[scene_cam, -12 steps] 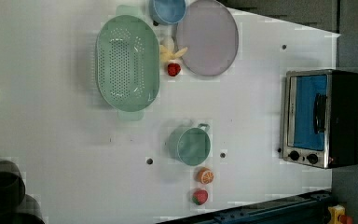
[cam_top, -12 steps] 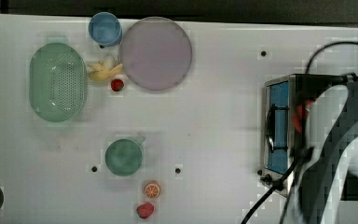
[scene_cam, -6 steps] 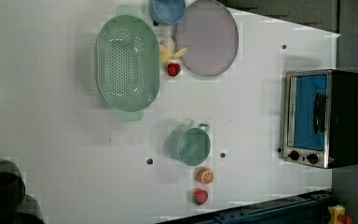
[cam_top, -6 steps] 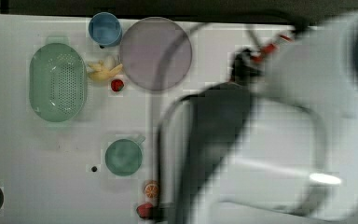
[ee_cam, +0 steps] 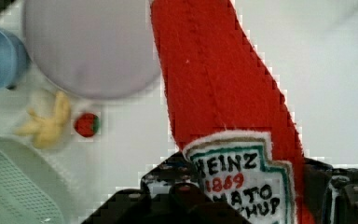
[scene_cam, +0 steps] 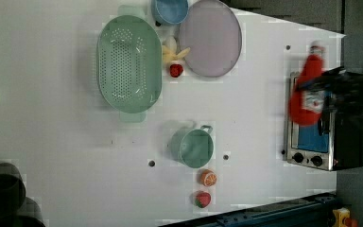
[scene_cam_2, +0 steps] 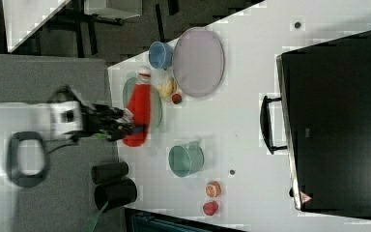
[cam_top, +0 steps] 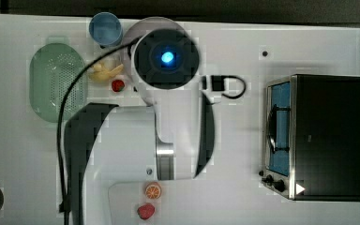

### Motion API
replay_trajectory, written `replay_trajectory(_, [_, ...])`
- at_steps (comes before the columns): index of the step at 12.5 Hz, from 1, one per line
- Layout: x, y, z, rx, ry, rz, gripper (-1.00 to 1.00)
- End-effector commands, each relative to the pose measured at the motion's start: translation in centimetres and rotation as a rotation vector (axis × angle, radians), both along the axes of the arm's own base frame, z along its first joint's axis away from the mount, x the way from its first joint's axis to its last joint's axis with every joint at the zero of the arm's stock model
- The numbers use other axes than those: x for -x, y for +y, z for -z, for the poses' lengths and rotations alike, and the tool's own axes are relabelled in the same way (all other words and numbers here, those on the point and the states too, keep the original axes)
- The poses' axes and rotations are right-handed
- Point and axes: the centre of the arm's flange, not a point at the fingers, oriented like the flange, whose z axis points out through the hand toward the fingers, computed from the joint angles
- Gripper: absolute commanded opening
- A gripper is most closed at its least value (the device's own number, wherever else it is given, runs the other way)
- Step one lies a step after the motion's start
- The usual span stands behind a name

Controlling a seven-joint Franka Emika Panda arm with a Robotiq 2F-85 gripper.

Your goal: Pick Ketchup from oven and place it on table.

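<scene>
The ketchup [ee_cam: 223, 93], a red bottle with a red-and-white label, hangs in the air with my gripper [scene_cam_2: 130, 126] shut on its lower body. The white cap [scene_cam_2: 144, 72] points away from the arm. In the left view the ketchup [scene_cam: 307, 90] shows in front of the oven [scene_cam: 321, 137], held by the dark gripper [scene_cam: 321, 87]. In the right view the ketchup [scene_cam_2: 139, 108] overlaps the green colander. The black oven [cam_top: 328, 136] stands at the top view's right on the white table [cam_top: 243, 47], its blue glass door toward the table's middle. My arm [cam_top: 166, 58] covers the table's centre in the top view.
A green colander [cam_top: 51, 82], a blue cup [cam_top: 105, 28], a lilac plate [scene_cam: 210, 38], a yellow piece [cam_top: 104, 71] and a small red fruit [cam_top: 117, 85] lie beyond the arm. A green mug [scene_cam: 196, 147], an orange slice [cam_top: 153, 191] and a strawberry [cam_top: 145, 211] sit nearer.
The arm has swung from the oven at the top view's right to over the table's middle. The ketchup has come in from the left view's right edge, held in the gripper.
</scene>
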Motion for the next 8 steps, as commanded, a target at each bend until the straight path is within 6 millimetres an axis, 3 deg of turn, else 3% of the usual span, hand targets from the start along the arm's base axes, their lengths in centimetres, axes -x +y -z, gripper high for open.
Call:
replay_trajectory(1, [1.0, -6.5, 7.7, -0.003, 0.056, 0.128, 0.26])
replay_trajectory(4, [2.4, -6.8, 15.0, 0.013, 0.085, 0.138, 0.26])
replay_trajectory(8, [2.9, -6.8, 23.1, 0.039, 0.107, 0.143, 0.26])
